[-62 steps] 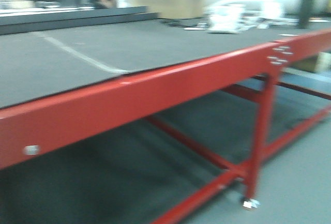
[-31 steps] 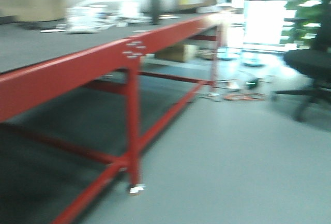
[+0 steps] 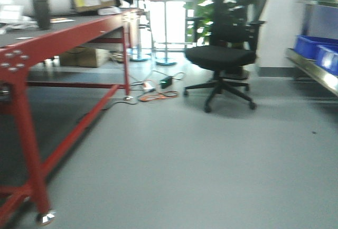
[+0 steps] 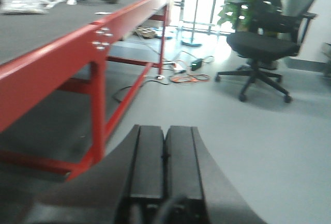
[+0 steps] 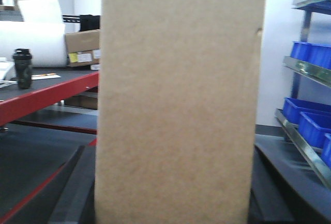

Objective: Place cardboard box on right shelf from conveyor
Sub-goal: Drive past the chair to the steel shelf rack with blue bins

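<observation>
We see the cardboard box [image 5: 181, 100] upright, gripped between our right fingers [image 5: 77, 193], and the steel right shelf [image 5: 304, 66] stands to its right. Our left fingers [image 4: 147, 162] are pressed together, near the red-framed table [image 4: 51, 74].

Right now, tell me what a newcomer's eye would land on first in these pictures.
The plain tan cardboard box fills the right wrist view. In the front view, the red-framed table runs along the left, a black office chair stands mid-floor, and blue bins sit far right.
</observation>
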